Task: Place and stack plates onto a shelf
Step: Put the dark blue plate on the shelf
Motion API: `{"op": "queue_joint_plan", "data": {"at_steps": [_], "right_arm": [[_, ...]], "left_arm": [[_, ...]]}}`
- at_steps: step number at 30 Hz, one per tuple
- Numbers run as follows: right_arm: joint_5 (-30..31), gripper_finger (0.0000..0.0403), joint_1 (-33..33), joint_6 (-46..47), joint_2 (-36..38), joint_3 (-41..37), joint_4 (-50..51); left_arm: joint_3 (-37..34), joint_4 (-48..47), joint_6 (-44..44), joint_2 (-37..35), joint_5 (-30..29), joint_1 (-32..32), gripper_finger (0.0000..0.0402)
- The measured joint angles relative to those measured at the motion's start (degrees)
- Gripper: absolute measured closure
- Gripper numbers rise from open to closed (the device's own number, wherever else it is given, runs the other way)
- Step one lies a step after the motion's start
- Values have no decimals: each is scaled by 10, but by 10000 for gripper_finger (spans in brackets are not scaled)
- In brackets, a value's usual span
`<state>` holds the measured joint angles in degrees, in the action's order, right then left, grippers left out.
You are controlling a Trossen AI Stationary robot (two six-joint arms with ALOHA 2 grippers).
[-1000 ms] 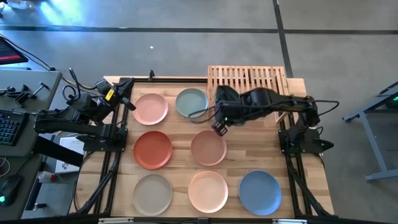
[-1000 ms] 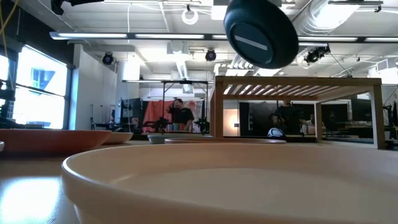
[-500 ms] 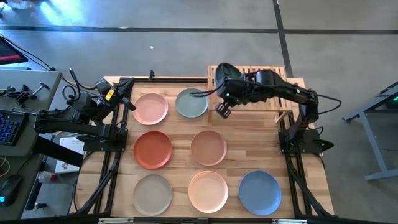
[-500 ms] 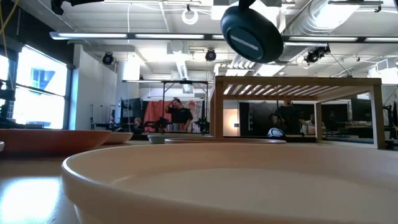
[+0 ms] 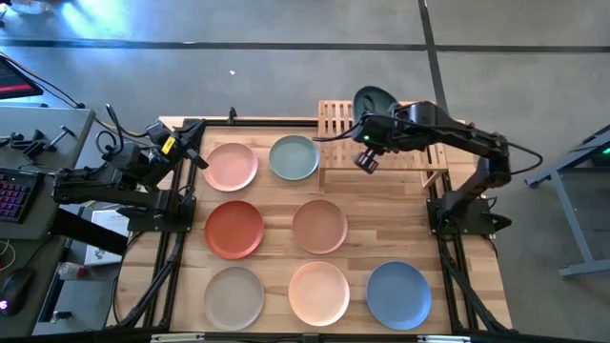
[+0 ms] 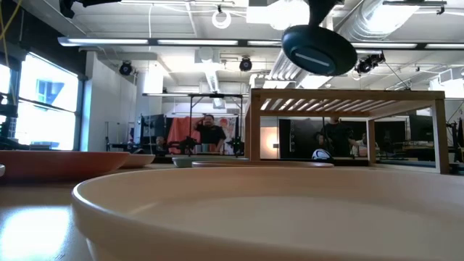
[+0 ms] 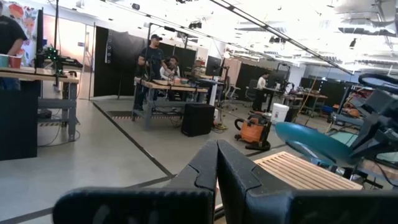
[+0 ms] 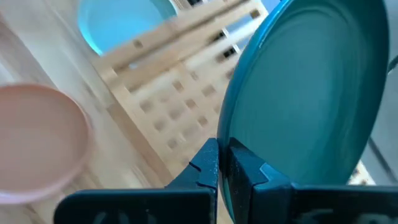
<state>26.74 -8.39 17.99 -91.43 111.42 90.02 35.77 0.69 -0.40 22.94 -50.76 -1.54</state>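
I am watching from above, moving left to right. The left gripper [image 5: 197, 158] is parked at the table's [image 5: 376, 243] left edge, its dark fingers pressed shut and holding nothing, well apart from the plates.

Seven plates are lying flat on the butcher-block table in three rows: pink [image 5: 231, 165] and grey-blue [image 5: 294, 157] at the back, rust [image 5: 234, 229] and tan [image 5: 319, 226] in the middle, beige-grey [image 5: 233, 296], peach [image 5: 319, 292] and blue [image 5: 398, 293] at the front. All are round, shallow and matte, with low raised rims.

The change is on the right. A second ago the right gripper [image 5: 374, 121] was carrying the teal plate [image 5: 375, 99] above the table near the tan plate; it has since been lifting and swinging toward the back, and is now holding the plate tilted above the shelf's [image 5: 335, 124] far edge. Its fingers are clamped shut on the plate's rim. In the low view the plate [image 6: 318, 49] is hanging clear above the slatted top.

I judge the first placement to be close: the plate needs levelling and lowering onto the slats. The shelf is pale wood, with thin parallel slats and gaps between them, on straight legs.
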Motion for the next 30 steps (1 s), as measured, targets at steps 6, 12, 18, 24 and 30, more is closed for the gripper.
{"op": "queue_joint_plan", "data": {"at_steps": [6, 12, 18, 24, 30], "right_arm": [[0, 403, -33, -57, 46, -70, 0], [4, 403, -67, -104, 82, -154, 0], [9, 403, -97, -116, 95, -234, 0], [23, 403, -104, -104, 95, -284, 0], [19, 403, -104, -90, 95, -306, 0]], "left_arm": [[0, 0, -9, 0, -3, 0, 401], [0, 6, -25, 0, -45, 0, 401], [0, 6, -25, 0, -77, 0, 401], [0, 6, -24, 0, -109, 0, 401], [0, 5, -16, 0, -115, 0, 401]]}}
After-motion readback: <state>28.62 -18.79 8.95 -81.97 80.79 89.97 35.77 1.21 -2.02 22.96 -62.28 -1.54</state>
